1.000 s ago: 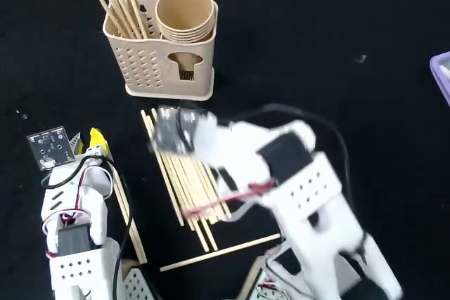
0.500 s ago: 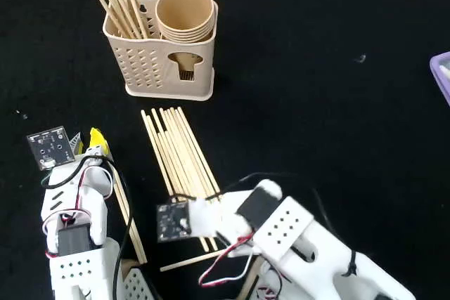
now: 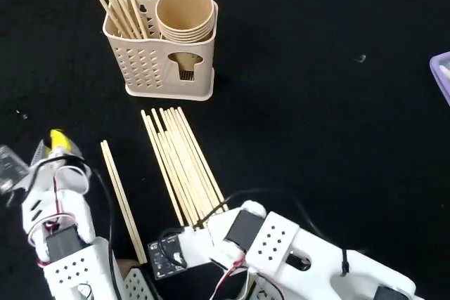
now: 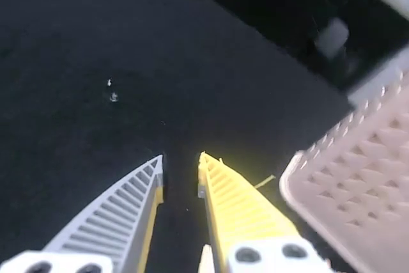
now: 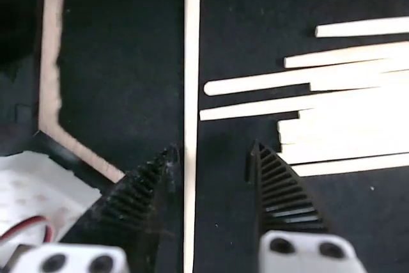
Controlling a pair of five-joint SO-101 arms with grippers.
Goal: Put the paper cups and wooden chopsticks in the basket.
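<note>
High view, from the left: the left arm (image 3: 60, 223) sits at the near left corner of the black bench (image 3: 316, 117), its yellow finger (image 3: 58, 138) pointing away from the camera. Just beside it lies a pair of chopsticks (image 3: 123, 200), touching each other and clear of that arm. Next comes the loose bundle of chopsticks (image 3: 184, 166), fanned on the bench between the basket (image 3: 160, 68) and the right arm (image 3: 281, 244), whose front covers the bundle's near ends. The basket stands upright at the far side, with more chopsticks (image 3: 123, 8) leaning in its left compartment and a stack of paper cups (image 3: 185, 12) in its right one.

The left wrist view adds what the high view hides. The left hand (image 4: 180, 171) has its fingers a narrow gap apart, with bare bench between them.

The right wrist view shows the right hand (image 5: 214, 158) partly open, low over the bench. A single chopstick (image 5: 192, 62) runs lengthwise between its fingers, just beside the dark one, and the bundle's ends (image 5: 332, 113) lie off to the other finger's side.
</note>
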